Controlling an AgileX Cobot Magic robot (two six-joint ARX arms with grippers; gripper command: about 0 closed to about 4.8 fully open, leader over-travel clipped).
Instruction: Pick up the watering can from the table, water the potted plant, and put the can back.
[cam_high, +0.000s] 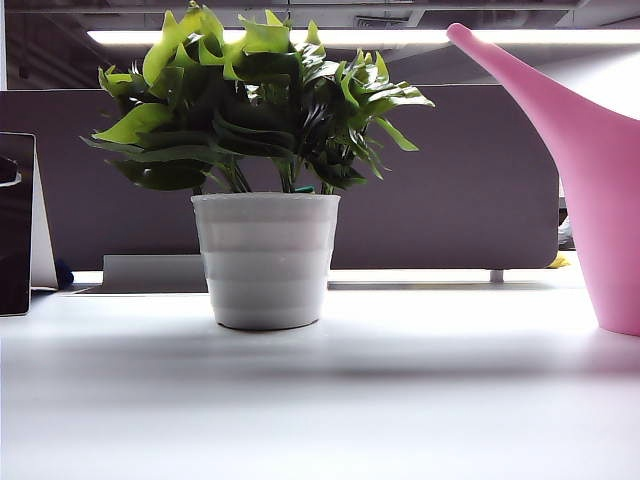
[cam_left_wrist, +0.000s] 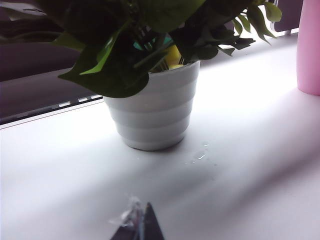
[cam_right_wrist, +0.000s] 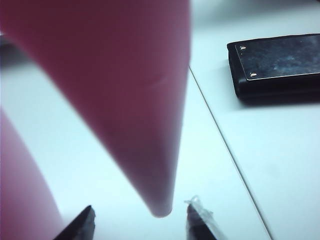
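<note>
Pink plastic of the watering can (cam_right_wrist: 115, 90) fills the right wrist view, tapering to a point between the two dark tips of the right gripper (cam_right_wrist: 140, 222); those fingers (cam_right_wrist: 80, 227) are spread, with a gap on each side of the pink taper, so nothing is pinched. Beyond it in this view a black rectangular block (cam_right_wrist: 277, 65) with two small screws lies on the bench (cam_right_wrist: 260, 150), past a thin seam line in the surface. In the exterior view the can (cam_high: 600, 190) stands upright on the bench (cam_high: 320, 400) at the 3 o'clock edge, body cut by the frame, spout rising toward 12 o'clock. The potted plant (cam_high: 265, 250) stands left of centre, well apart from the can, with bare bench between them and in front. A dark grey divider panel (cam_high: 450, 180) closes the far edge; a dark framed panel (cam_high: 15, 225) stands at 9 o'clock. Only the left wrist view shows the left gripper (cam_left_wrist: 140, 225), low at 6 o'clock, short of the pot (cam_left_wrist: 155, 115); its fingers are shut on nothing. It also shows small water drops (cam_left_wrist: 201, 156) on the bench beside the pot.
</note>
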